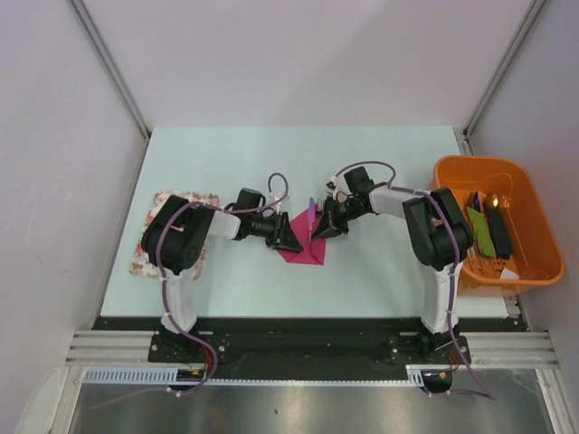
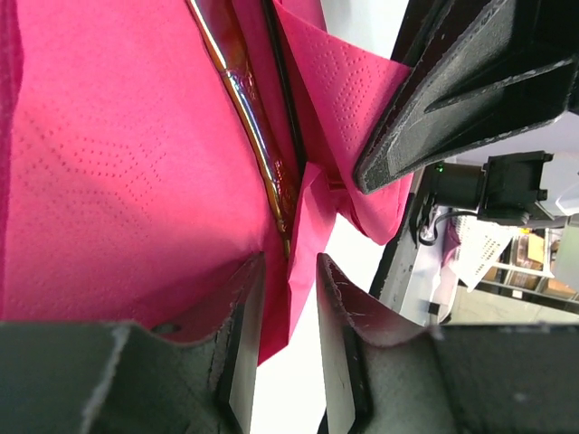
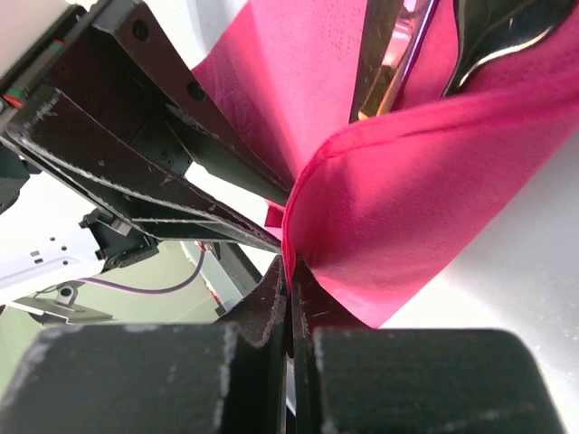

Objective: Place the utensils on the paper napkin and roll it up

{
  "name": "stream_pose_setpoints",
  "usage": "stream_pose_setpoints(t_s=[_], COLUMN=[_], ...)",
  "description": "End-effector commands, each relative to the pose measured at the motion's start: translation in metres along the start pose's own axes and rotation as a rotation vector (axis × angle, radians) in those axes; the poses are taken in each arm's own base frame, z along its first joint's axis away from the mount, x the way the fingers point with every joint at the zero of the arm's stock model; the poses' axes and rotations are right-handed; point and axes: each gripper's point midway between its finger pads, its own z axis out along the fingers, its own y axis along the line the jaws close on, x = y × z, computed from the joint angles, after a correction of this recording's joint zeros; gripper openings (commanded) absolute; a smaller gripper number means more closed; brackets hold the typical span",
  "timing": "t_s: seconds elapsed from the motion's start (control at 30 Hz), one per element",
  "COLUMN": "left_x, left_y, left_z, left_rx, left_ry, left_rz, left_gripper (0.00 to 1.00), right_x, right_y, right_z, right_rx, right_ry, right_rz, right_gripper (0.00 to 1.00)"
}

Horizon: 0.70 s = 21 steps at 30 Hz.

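Right wrist view: the right gripper (image 3: 290, 267) is pinched fully shut on a folded edge of the thin magenta-pink paper napkin (image 3: 407, 208), mid pale bench (image 1: 362, 163). The left gripper (image 2: 289, 269), partly open, straddles the opposite edge unclamped. Slim shiny utensils (image 2: 253, 117) lie between them, running near-to-far.

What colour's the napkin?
The napkin is magenta-pink with embossed dots; the left wrist view shows it best.

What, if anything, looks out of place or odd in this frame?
Only the paper napkin: mid-table it is bunched, not flat. The right hand pinches a raised fold shut, and a loose edge hangs between the open fingers of the left hand. The utensils lie in its crease. Nothing looks spilled or damaged.
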Motion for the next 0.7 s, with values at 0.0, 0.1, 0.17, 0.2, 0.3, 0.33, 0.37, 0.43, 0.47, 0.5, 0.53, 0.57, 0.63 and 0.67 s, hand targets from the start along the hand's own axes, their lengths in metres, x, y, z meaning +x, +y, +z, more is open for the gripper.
stream_pose_setpoints(t_s=[0.0,0.1,0.17,0.2,0.3,0.33,0.37,0.43,0.47,0.5,0.53,0.57,0.63,0.67], left_x=[-0.008,-0.003,-0.002,-0.001,-0.003,-0.004,-0.005,-0.006,-0.007,-0.007,-0.007,-0.007,-0.007,-0.007], left_y=[-0.009,-0.008,-0.006,-0.006,-0.001,-0.001,0.000,0.002,0.001,0.001,0.002,0.003,0.002,0.003], left_z=[0.002,0.007,0.009,0.011,0.013,0.013,0.014,0.015,0.015,0.016,0.017,0.017,0.017,0.017], left_rx=[-0.005,-0.015,-0.024,-0.032,-0.047,-0.051,-0.053,-0.060,-0.059,-0.060,-0.064,-0.066,-0.066,-0.068], left_ry=[0.004,0.031,0.038,0.041,0.035,0.031,0.028,0.023,0.021,0.022,0.021,0.023,0.024,0.024], left_rz=[0.090,0.101,0.109,0.111,0.098,0.089,0.085,0.078,0.079,0.078,0.075,0.072,0.072,0.073], left_gripper=[0.34,0.34,0.34,0.32,0.26,0.21,0.19,0.14,0.13,0.12,0.10,0.10,0.09,0.08], right_x=[-0.014,-0.014,-0.015,-0.015,-0.014,-0.013,-0.013,-0.013,-0.011,-0.012,-0.013,-0.012,-0.013,-0.013], right_y=[0.012,0.012,0.013,0.013,0.014,0.015,0.015,0.016,0.017,0.018,0.019,0.020,0.020,0.019], right_z=[0.000,0.000,0.000,0.000,0.002,0.003,0.003,0.004,0.006,0.006,0.007,0.009,0.011,0.013], right_rx=[-0.015,-0.017,-0.020,-0.020,-0.024,-0.028,-0.029,-0.031,-0.031,-0.032,-0.035,-0.035,-0.036,-0.036], right_ry=[-0.028,-0.028,-0.029,-0.030,-0.024,-0.020,-0.017,-0.017,-0.013,-0.014,-0.017,-0.015,-0.019,-0.016], right_rz=[-0.038,-0.035,-0.033,-0.034,-0.028,-0.031,-0.031,-0.033,-0.031,-0.033,-0.033,-0.033,-0.026,-0.025], right_gripper=[0.00,0.00,0.00,0.00,0.00,0.00,0.00,0.00,0.00,0.00,0.00,0.00,0.00,0.00])
